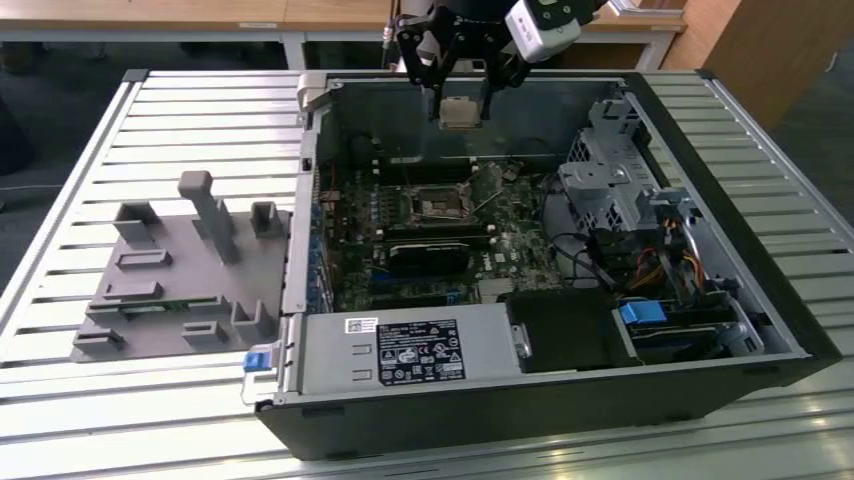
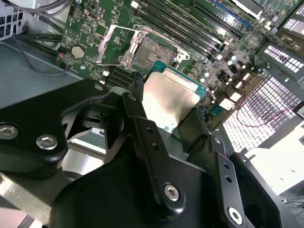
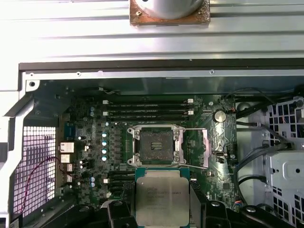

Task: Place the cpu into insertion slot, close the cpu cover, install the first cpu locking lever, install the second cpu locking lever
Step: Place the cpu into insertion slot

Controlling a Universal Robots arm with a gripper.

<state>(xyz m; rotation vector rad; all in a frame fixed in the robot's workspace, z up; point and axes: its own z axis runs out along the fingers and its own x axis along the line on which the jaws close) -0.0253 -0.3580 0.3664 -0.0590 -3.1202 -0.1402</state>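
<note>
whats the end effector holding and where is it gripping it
The end effector holds the cpu, pinched by two opposite side edges.

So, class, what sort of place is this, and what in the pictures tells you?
Probably a robotics lab or assembly test bench: an open computer case sits on a slatted metal table, a grey fixture block beside it, and the gripper holds the cpu.

The arm [image 1: 470, 10] reaches in from the top edge of the exterior view with its wrist pointing down. Its black gripper [image 1: 461, 108] hangs in the air, touching nothing below. In the second wrist view the two fingers [image 2: 137, 118] press on opposite edges of the chip [image 2: 166, 102], clamping it between their tips.
</note>
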